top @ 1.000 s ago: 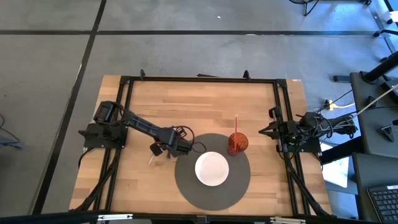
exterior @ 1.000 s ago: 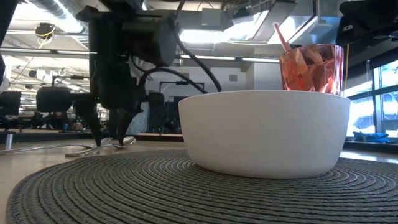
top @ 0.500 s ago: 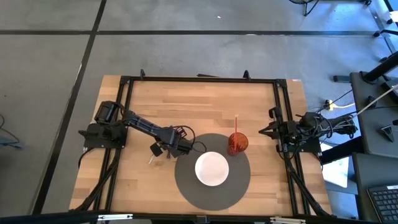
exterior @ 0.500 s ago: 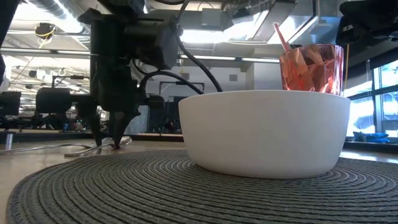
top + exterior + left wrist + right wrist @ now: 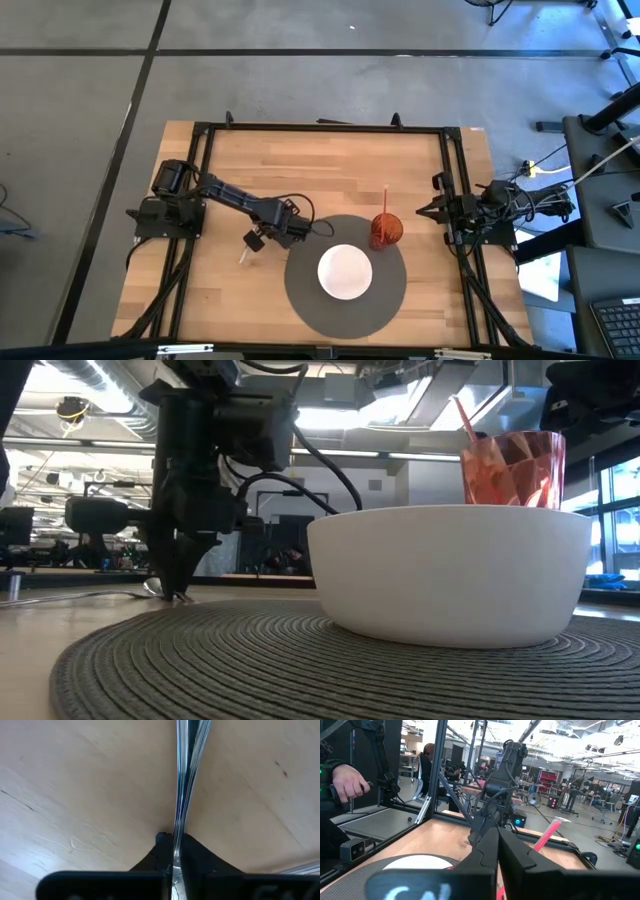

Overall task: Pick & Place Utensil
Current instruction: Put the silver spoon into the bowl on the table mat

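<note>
A silver utensil (image 5: pixel 181 780) lies on the wooden table just left of the round grey placemat (image 5: pixel 300 290); in the high view only its near end (image 5: pixel 243 256) shows. My left gripper (image 5: pixel 255 241) stands over it, fingers pointing down, shut on it. A white bowl (image 5: pixel 345 272) sits in the middle of the placemat, and a red cup (image 5: pixel 386 230) holding a pink straw stands on the mat's far right part. My right gripper (image 5: pixel 436 211) waits shut at the table's right edge, touching nothing. My left gripper pinches the utensil's thin handle (image 5: pixel 178 832) between its two fingers. The fingers (image 5: pixel 178 585) come from above, pointing down, and lie across the handle. The utensil still lies flat on the table, its handle (image 5: pixel 90 597) stretching away from the fingers.
Black frame rails (image 5: pixel 320 127) run along the table's far, left and right sides. Bare wood lies on the table's far half and near left. In the right wrist view a person's hand (image 5: pixel 347 782) shows beyond the table.
My left gripper has shut its fingers on the utensil's handle while staying low over the table. The placemat with the bowl and the cup has slid a little toward the table's right edge.
</note>
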You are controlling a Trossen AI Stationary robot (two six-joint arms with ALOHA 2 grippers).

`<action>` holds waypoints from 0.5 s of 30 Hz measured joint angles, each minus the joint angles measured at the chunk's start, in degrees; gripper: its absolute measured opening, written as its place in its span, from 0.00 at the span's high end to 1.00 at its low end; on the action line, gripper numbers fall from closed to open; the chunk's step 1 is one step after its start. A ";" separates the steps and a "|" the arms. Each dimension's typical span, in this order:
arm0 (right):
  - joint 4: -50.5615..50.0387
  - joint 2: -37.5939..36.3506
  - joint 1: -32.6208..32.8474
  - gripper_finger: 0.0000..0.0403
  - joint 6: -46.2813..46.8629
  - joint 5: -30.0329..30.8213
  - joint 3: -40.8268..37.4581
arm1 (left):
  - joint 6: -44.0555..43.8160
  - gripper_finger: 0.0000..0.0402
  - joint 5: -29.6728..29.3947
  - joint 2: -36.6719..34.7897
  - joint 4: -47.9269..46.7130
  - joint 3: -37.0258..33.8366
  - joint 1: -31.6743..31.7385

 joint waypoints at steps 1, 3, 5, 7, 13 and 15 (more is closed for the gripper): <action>0.00 0.00 0.00 0.97 0.00 0.00 0.00 | 0.00 0.98 -0.01 0.00 0.08 0.00 0.11; 0.00 0.00 0.00 0.97 0.00 0.01 0.00 | 0.01 0.97 0.06 0.00 0.19 0.00 0.31; 0.00 0.00 0.00 0.97 0.00 0.00 0.00 | 0.02 0.97 0.03 0.02 0.29 0.00 0.49; 0.00 0.00 0.00 0.97 0.00 0.02 0.00 | 0.00 0.97 -0.57 0.04 0.30 0.02 0.49; -0.20 0.00 0.00 0.97 0.00 0.01 0.00 | -1.46 0.98 -1.54 -0.56 -0.39 0.04 0.46; -0.20 0.00 0.00 0.97 0.00 0.02 0.00 | -1.51 0.98 -1.85 -0.93 -0.51 0.02 0.46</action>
